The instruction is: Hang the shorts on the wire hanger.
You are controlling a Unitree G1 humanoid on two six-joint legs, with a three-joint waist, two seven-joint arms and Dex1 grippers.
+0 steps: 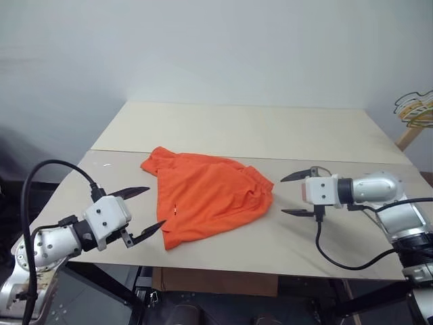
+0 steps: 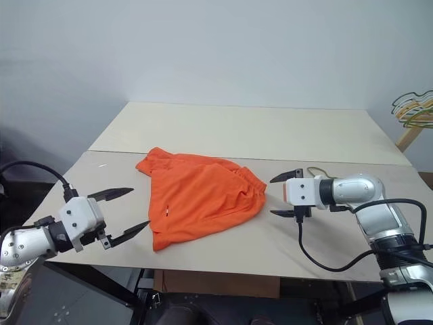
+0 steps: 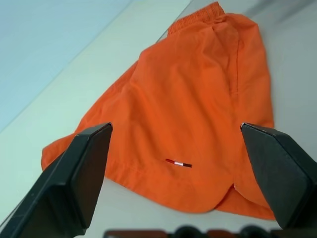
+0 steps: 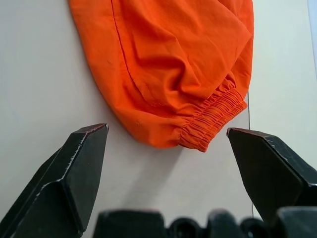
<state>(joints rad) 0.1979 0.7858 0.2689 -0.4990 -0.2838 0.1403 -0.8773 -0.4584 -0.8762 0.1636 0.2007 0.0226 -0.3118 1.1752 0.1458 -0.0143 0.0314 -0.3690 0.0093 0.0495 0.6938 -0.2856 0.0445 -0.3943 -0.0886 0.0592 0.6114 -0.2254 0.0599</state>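
Two grippers are seen above the near part of the table (image 1: 270,128), one at each side of the shorts (image 1: 206,196). No container is seen on the table. The shorts are spread flat on the pale surface, roughly midway between the left and right edges and closer to the near edge than to the far one. Their gathered waistband (image 4: 213,121) is turned toward the right edge, and the hemmed leg ends are turned toward the near-left corner; a small red and white tag (image 3: 179,162) is seen near one hem.

Much bare surface is left around the fabric: the whole far half of the table, beyond a seam running across it, is uncovered, and open strips are left on both sides of the shorts and along the near edge.

The left gripper (image 1: 143,212) is held near the near-left corner, just beside the hem of the shorts but apart from it, with its fingers spread wide and nothing between them. The right gripper (image 1: 296,194) is held toward the right edge, pointed at the waistband and close to it without touching, its fingers likewise spread wide and empty. A thin wire (image 4: 249,124) is seen on the table just beyond the right gripper; whether it is the wire hanger cannot be told. A bunch of pale yellowish-green hangers (image 1: 414,107) is seen beyond the far-right corner.
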